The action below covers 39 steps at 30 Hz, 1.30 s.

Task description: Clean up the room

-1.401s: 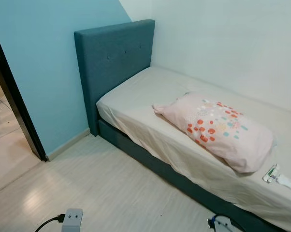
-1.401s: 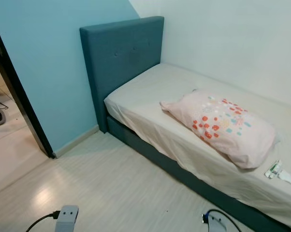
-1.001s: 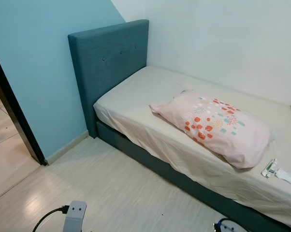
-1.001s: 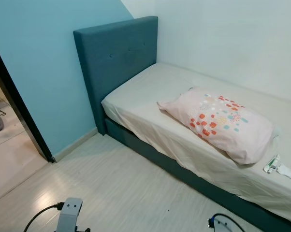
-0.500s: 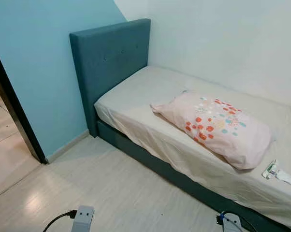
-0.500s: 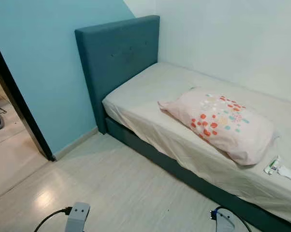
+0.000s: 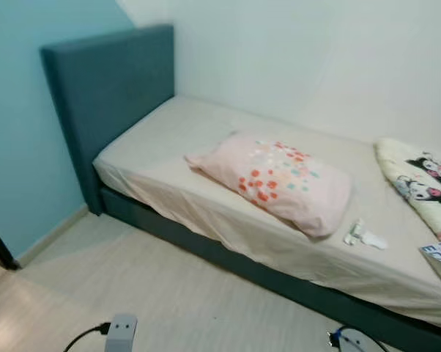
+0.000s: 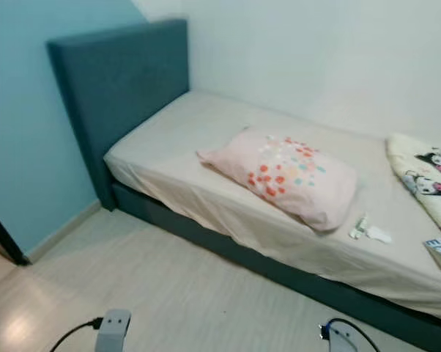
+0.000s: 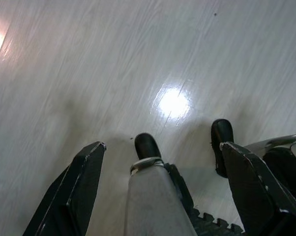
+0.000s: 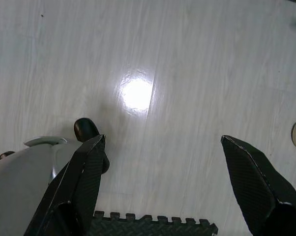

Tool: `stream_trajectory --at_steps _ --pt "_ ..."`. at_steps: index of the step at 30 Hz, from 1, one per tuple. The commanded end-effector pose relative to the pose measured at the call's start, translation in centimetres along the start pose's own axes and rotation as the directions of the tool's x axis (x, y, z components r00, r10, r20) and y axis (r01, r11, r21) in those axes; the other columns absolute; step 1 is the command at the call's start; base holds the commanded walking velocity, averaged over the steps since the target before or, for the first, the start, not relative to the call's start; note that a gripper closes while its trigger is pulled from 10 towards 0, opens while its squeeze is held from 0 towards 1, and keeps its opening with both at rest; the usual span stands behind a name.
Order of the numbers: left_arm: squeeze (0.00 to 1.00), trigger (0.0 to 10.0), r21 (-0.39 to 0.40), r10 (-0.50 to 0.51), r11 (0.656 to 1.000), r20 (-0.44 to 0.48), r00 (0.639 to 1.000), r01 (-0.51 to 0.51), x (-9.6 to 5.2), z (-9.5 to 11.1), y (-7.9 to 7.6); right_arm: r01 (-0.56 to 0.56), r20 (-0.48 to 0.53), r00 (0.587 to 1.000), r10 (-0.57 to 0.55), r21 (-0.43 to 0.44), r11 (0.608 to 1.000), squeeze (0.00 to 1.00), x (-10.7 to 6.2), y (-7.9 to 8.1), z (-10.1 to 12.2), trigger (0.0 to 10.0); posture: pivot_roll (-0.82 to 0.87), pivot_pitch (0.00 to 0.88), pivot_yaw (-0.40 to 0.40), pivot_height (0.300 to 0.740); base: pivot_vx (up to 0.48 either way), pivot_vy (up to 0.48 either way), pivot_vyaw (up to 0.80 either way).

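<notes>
One pink pillow point(image 7: 279, 183) lengthwise along the bed point(image 7: 154, 165), possibly slightly askew; both claws released.

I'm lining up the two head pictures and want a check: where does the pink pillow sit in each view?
Left eye view: the pink pillow lies on the bed near the picture's middle.
Right eye view: the same pillow sits slightly further right.
Left wrist view: floor beneath open fingers, not the pillow.
Right wrist view: floor too.
Shared landmark: the blue headboard, to the pillow's left.

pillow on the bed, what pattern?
Pale pink pillow with red, orange and teal spots; left eye view.
</notes>
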<state>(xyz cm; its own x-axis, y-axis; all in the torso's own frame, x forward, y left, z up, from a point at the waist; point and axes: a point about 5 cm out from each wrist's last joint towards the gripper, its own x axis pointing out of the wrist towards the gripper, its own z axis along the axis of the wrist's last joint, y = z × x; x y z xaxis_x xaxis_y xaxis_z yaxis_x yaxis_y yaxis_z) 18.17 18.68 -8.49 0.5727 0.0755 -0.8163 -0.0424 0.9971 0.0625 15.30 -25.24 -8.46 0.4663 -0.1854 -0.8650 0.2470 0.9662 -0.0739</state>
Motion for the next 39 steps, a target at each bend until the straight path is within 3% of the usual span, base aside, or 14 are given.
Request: stream_trajectory --at_steps 1,12,22,28,35,39 --pt "0.00 10.0 -0.005 0.015 1.000 -0.039 0.999 -0.015 -0.2 -1.1 0.7 -0.016 0.012 1.000 0.016 -0.015 1.000 0.00 0.0 0.1 0.4 10.0 -0.03 0.000 -0.089 0.740 0.000 0.000 0.00" --pt "0.00 10.0 0.002 0.052 0.999 -0.058 0.997 -0.052 -0.3 -1.4 1.8 -0.018 0.011 1.000 0.018 -0.026 0.999 0.00 -0.1 -0.6 0.1 10.0 -0.04 0.000 -0.090 0.740 0.000 -0.380 0.00" --pt "0.00 10.0 0.007 0.041 0.999 -0.044 0.998 -0.040 -0.2 -0.8 1.5 -0.040 0.007 0.999 0.041 -0.027 0.999 0.00 0.2 2.5 0.0 10.0 -0.04 0.000 -0.088 0.740 0.000 -0.448 0.00" --pt "0.00 10.0 0.003 0.039 0.999 -0.047 0.998 -0.039 -0.2 -0.9 1.3 -0.039 0.020 0.999 0.039 -0.025 0.999 0.00 0.3 2.9 0.6 10.0 -0.05 0.000 -0.090 0.740 0.000 -0.451 0.00" --pt "0.00 10.0 0.000 0.033 0.999 -0.048 0.998 -0.033 -0.2 -1.0 1.1 -0.029 0.032 0.999 0.029 -0.017 0.999 0.00 0.3 2.7 1.3 10.0 -0.05 0.000 -0.090 0.740 0.000 -0.451 0.00" --pt "0.00 10.0 0.008 0.032 0.999 -0.045 0.998 -0.032 -0.2 -0.9 1.2 -0.009 0.067 0.998 0.008 0.021 1.000 0.00 0.2 0.5 2.4 10.0 -0.05 0.000 -0.081 0.740 0.000 -0.449 0.00"
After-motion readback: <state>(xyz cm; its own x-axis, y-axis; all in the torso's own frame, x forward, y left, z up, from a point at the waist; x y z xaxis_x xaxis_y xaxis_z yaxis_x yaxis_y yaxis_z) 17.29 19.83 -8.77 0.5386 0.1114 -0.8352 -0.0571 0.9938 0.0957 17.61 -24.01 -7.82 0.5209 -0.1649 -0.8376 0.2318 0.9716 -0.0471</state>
